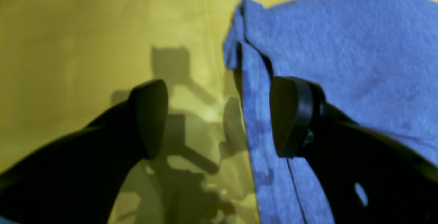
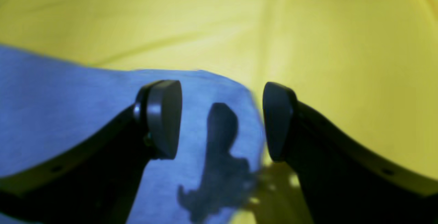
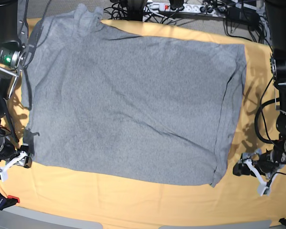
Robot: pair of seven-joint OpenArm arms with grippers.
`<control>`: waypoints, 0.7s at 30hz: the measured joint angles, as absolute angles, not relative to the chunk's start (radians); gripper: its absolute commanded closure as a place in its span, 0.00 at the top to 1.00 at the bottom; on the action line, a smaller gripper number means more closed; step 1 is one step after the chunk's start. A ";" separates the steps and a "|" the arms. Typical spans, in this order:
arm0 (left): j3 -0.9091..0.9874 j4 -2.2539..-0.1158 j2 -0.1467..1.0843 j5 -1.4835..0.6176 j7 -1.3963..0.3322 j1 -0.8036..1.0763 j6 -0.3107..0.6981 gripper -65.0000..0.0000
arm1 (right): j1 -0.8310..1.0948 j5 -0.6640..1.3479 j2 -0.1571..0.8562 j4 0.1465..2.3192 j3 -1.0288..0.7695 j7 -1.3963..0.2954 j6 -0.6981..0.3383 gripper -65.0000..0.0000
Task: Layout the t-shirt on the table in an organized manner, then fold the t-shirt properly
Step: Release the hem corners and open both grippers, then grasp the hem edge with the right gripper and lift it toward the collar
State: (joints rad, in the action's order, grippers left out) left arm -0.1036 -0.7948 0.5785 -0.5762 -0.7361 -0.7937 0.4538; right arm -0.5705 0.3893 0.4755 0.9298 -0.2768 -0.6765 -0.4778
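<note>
T-shirt (image 3: 128, 100) lies flat, long axis across the table (image 3: 133, 200); both pincers gape, empty.

Wrist views: soft focus throughout, strong yellow-blue colour cast, dark claw (image 2: 221, 119) shadows falling toward 6 o'clock on the bench (image 2: 342, 46). Base view: evenly lit, sharp, edges bowed.
</note>
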 measured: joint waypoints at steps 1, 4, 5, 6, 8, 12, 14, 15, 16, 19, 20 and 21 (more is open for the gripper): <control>-0.104 -0.795 0.578 -0.579 -0.731 -0.781 0.453 0.72 | -0.569 0.388 0.475 0.930 -0.278 -0.676 -0.451 0.60; -0.104 -0.795 0.579 -0.582 -0.730 -0.750 0.453 0.72 | -0.572 0.324 0.459 0.930 -0.278 -0.668 -0.369 0.60; -0.104 -0.795 0.579 -0.582 -0.730 -0.742 0.453 0.72 | -0.572 0.322 0.455 0.930 -0.278 -0.665 -0.361 0.60; -0.104 -0.795 0.579 -0.583 -0.731 -0.737 0.453 0.72 | -0.571 0.323 0.451 0.929 -0.278 -0.664 -0.359 0.60; -0.104 -0.795 0.579 -0.585 -0.730 -0.728 0.453 0.72 | -0.574 0.302 0.437 0.914 -0.278 -0.661 -0.321 0.60; -0.104 -0.795 0.579 -0.603 -0.730 -0.723 0.453 0.72 | -0.573 0.245 0.407 0.864 -0.278 -0.654 -0.258 0.60; -0.104 -0.795 0.580 -0.607 -0.730 -0.723 0.453 0.72 | -0.571 0.240 0.393 0.839 -0.278 -0.653 -0.255 0.60; -0.104 -0.795 0.580 -0.607 -0.730 -0.723 0.453 0.72 | -0.571 0.231 0.389 0.828 -0.278 -0.653 -0.229 0.60; -0.104 -0.795 0.580 -0.616 -0.728 -0.723 0.453 0.72 | -0.571 0.210 0.387 0.818 -0.278 -0.650 -0.212 0.60; -0.104 -0.795 0.580 -0.621 -0.727 -0.723 0.453 0.72 | -0.572 0.206 0.396 0.802 -0.278 -0.646 -0.199 0.60; -0.104 -0.795 0.580 -0.622 -0.726 -0.723 0.453 0.72 | -0.572 0.205 0.397 0.801 -0.278 -0.646 -0.201 0.60; -0.104 -0.795 0.580 -0.626 -0.727 -0.723 0.453 0.72 | -0.572 0.205 0.396 0.798 -0.278 -0.646 -0.201 0.60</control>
State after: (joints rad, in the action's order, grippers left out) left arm -0.1036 -0.7948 0.5797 -0.6258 -0.7265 -0.7227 0.4534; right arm -0.5716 0.2054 0.3962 0.7979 -0.2775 -0.6456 -0.2012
